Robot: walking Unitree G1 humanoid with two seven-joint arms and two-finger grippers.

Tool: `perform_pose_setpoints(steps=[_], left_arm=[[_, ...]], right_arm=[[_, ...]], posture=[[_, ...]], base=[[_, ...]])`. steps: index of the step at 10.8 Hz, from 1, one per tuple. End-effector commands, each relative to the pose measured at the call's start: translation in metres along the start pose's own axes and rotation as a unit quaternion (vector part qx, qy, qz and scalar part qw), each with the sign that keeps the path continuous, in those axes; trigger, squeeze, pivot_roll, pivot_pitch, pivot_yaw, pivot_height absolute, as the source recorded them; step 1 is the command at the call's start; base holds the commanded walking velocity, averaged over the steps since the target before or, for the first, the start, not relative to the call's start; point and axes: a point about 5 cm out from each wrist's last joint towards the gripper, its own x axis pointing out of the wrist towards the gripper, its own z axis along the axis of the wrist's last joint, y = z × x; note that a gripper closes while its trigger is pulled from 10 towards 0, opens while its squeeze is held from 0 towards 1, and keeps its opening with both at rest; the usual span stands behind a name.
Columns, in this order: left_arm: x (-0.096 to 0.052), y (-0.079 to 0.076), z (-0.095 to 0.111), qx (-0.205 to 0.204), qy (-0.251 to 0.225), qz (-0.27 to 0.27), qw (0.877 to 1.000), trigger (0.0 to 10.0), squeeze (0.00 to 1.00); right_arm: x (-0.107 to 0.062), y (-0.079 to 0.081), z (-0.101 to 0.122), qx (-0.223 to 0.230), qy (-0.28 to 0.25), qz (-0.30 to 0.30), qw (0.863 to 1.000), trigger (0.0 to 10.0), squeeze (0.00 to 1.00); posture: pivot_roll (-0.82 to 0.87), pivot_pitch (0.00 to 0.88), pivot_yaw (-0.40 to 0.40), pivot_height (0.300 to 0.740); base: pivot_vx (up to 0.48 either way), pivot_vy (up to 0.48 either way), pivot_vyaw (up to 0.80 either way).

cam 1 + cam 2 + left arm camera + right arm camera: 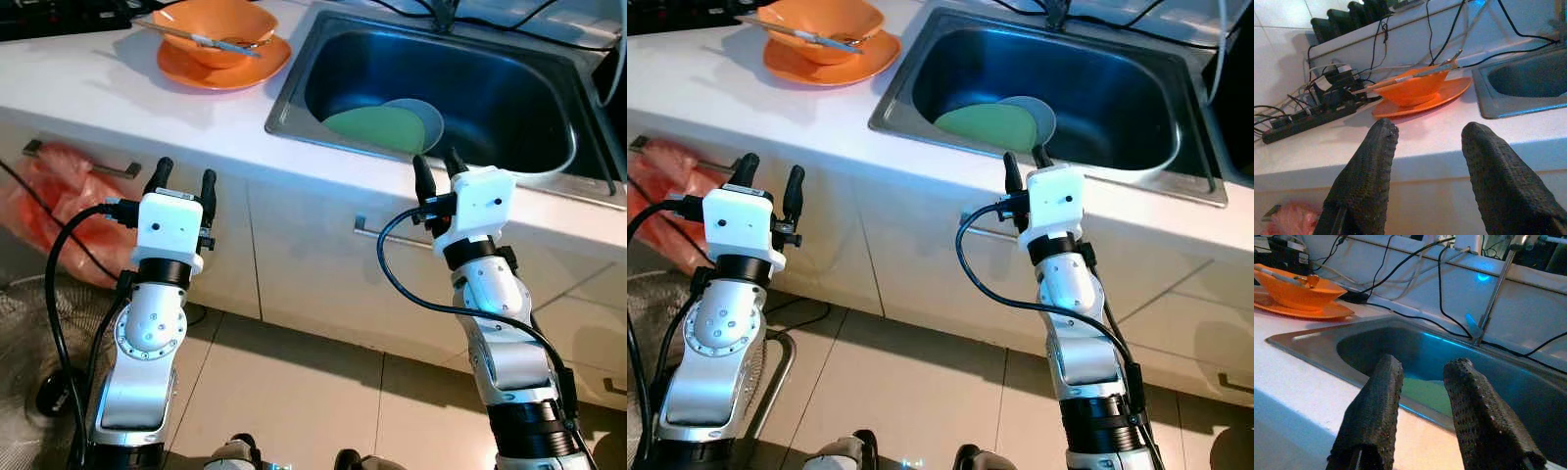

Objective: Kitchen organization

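A red plastic bag [61,204] hangs by the cabinet at far left. My left hand [183,180] is raised in front of the counter [118,103] edge, fingers apart and empty. On the counter behind it an orange bowl [216,27] sits on an orange plate [231,67], with a utensil [201,37] lying across the bowl. Further right, a green plate [377,128] lies in the steel sink [294,93] over a grey one [423,116]. My right hand [437,168] hovers at the sink's front rim, open and holding nothing.

orange bowl [217,29] | orange plate [225,65] | green plate [377,129] | steel-grey sink [294,98]
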Motion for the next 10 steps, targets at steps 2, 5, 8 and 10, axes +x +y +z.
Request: perform_pose_setpoints(steps=[2,5,8,10], left_arm=[[0.0001,-0.0012,-0.0021,0.002,0.007,-0.002,1.0,10.0,0.0],[0.0004,-0.0023,-0.0021,0.002,0.007,-0.003,1.0,10.0,0.0],[0.0008,-0.0034,-0.0019,0.002,0.007,-0.005,1.0,10.0,0.0],[0.001,-0.004,-0.0021,0.002,0.006,-0.007,1.0,10.0,0.0]], right_arm=[[-0.0012,0.0008,-0.0031,-0.012,0.007,0.009,1.0,10.0,0.0],[-0.0009,0.001,-0.0037,-0.015,0.01,0.013,1.0,10.0,0.0],[-0.0007,0.0047,-0.0031,-0.036,0.005,0.027,0.999,10.0,0.0],[-0.0011,0.0037,-0.0042,-0.021,0.008,0.019,1.0,10.0,0.0]], posture=[[0.08,0.171,-0.068,0.74],[0.08,0.171,-0.071,0.74],[0.08,0.17,-0.071,0.74],[0.07,0.168,-0.068,0.74]], base=[[0.36,0.0,0.0],[0.363,0.0,0.0],[0.383,0.0,0.0],[0.388,0.0,0.0]])
